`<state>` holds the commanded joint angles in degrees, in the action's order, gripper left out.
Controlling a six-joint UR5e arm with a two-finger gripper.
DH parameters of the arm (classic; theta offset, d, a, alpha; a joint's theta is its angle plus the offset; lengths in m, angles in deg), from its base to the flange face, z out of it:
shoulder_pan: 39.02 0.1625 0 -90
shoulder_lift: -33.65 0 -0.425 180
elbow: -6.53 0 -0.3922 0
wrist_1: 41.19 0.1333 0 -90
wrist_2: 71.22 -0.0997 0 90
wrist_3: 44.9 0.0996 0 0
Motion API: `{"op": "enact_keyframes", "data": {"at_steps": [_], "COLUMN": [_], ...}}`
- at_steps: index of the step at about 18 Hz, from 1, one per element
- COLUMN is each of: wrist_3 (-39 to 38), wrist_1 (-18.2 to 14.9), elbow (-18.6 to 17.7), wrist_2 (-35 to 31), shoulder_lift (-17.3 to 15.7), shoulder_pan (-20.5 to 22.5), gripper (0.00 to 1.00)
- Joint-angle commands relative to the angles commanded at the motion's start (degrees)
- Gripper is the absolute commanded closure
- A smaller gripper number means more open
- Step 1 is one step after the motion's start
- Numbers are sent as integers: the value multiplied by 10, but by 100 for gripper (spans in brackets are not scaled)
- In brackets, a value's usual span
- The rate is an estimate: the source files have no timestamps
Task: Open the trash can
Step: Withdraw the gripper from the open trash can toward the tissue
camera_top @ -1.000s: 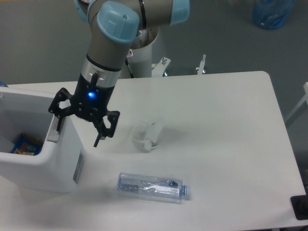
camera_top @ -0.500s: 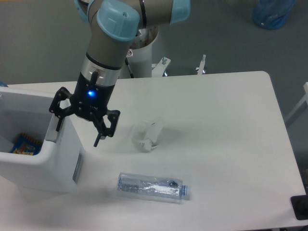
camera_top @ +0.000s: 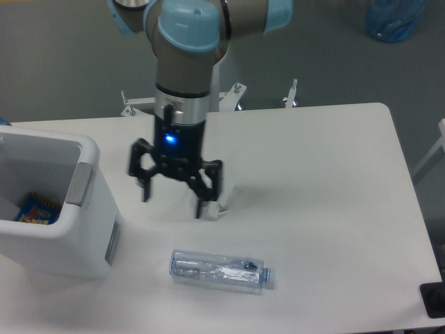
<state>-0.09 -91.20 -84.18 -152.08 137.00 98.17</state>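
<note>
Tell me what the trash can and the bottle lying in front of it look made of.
Trash can: looks like opaque white moulded plastic, smooth with a slight sheen, rounded corners; its grey latch tab also seems plastic. Bottle: clear thin plastic, since the table shows through it and it glints.

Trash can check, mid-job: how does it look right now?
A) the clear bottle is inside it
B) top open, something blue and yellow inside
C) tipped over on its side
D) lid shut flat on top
B: the trash can stands upright with its top open, and a blue and yellow item shows inside, while the clear bottle lies on the table.
</note>
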Motion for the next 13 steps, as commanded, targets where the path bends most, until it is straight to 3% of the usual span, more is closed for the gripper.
{"op": "enact_keyframes", "data": {"at_steps": [3, 6, 9, 11, 13], "wrist_3": [46, 145, 240, 262, 261], "wrist_1": [2, -3, -10, -25, -43], "elbow": [22, 31, 26, 25, 24], "wrist_2": [-1, -1, -50, -97, -99], "shoulder_lift": [34, 62, 84, 84, 85], "shoulder_pan": [49, 96, 110, 113, 112], "gripper": [0, 0, 0, 0, 0]}}
